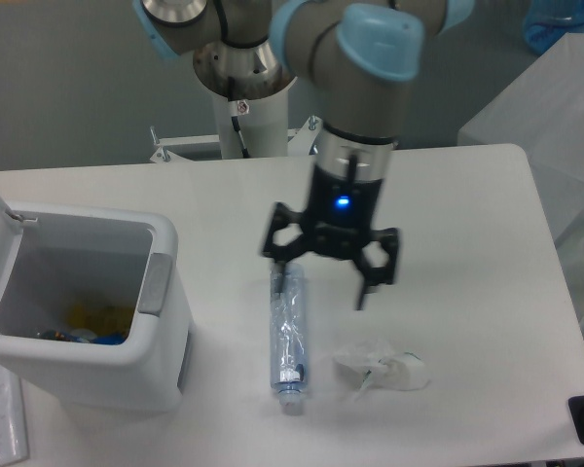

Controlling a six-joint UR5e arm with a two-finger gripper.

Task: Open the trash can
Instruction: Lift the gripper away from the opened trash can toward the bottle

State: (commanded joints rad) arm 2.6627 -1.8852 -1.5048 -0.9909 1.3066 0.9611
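Fixed camera: white desk (pixel 467 195) against a grey wall; the arm's white base stands at the far edge. A clear bottle (pixel 290 336) lies lengthwise mid-desk, crumpled white wrapper (pixel 382 368) just beside it to the right. The trash can (pixel 88 311) sits at the left front, lid swung up, grey tab (pixel 156 284) facing the bottle; coloured items inside. It is well apart from the fingers (pixel 366 288). Those are spread wide above the bottle's far end, holding nothing.
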